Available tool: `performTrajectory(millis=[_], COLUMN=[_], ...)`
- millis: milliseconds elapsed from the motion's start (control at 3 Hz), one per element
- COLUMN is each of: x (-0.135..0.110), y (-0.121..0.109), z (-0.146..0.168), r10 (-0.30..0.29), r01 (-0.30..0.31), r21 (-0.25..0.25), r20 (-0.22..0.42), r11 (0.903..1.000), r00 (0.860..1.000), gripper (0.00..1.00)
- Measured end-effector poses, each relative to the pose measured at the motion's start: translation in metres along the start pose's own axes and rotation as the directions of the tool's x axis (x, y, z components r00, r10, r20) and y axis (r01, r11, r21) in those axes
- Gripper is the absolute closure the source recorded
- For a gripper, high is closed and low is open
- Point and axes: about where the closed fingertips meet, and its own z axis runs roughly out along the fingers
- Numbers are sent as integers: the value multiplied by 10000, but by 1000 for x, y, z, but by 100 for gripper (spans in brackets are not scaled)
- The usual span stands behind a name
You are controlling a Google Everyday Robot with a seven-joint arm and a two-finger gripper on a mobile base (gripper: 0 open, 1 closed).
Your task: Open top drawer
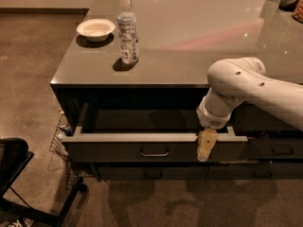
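Note:
The top drawer (113,150) stands pulled out from under the grey counter. Its dark grey front has one small centred bar handle (154,152), and its inside looks dark and in shadow. My gripper (206,145) hangs from the white arm (246,86) over the drawer's front rim, right of the handle, with its tan tip lying across the front face.
A water bottle (128,30) and a white bowl (95,29) stand on the counter (199,32) at the back left. Shallower dark drawers (279,150) lie to the right and below. A wire rack (59,141) and a black chair base (28,193) stand on the floor at left.

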Motion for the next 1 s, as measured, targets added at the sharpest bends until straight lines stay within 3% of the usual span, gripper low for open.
performTrajectory(millis=[333, 667, 1000], x=[0, 12, 26], y=[0, 21, 68], z=[0, 2, 1], r10=[0, 286, 572], r01=[0, -289, -608], r21=[0, -104, -547], r20=[0, -249, -657], r11=[10000, 9995, 9966], r00=[10000, 9993, 9962], gripper=[0, 0, 15])
